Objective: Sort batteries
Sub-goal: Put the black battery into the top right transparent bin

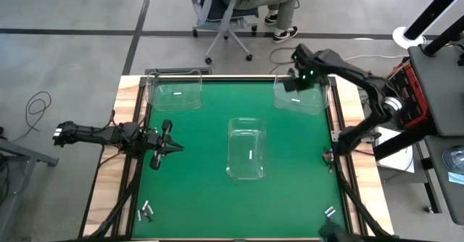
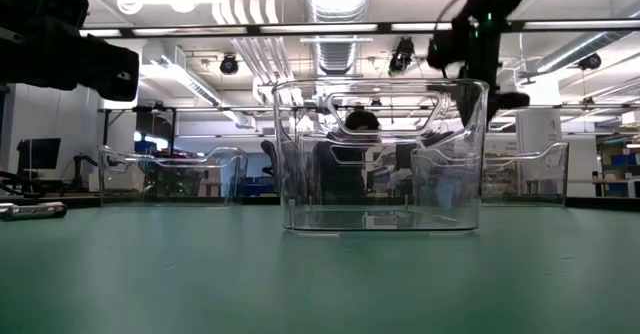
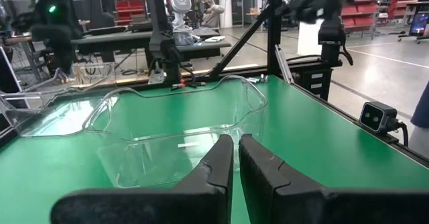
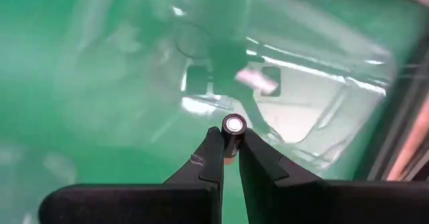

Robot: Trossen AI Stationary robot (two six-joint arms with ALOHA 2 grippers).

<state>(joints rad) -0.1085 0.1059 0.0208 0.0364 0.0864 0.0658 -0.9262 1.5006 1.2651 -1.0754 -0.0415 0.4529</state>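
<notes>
Clamped upright in the right tool [image 4: 228, 158], a battery [image 4: 232, 133] is held above the far-right bin [image 1: 319, 101], best released low and centred, while the left tool [image 1: 171, 147], fingers together, is parked left of the centre bin [image 1: 246, 149].

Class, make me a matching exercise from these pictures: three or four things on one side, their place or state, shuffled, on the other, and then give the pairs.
Things:
1. Right gripper
2. Left gripper
3. Middle bin
4. Loose batteries

Places or states:
A. Near the table's front left corner
B. Has no battery lying inside
C. Shut on a battery, above the far right bin
D. Shut and empty, at the table's left side

Pairs: 1-C, 2-D, 3-B, 4-A
</notes>
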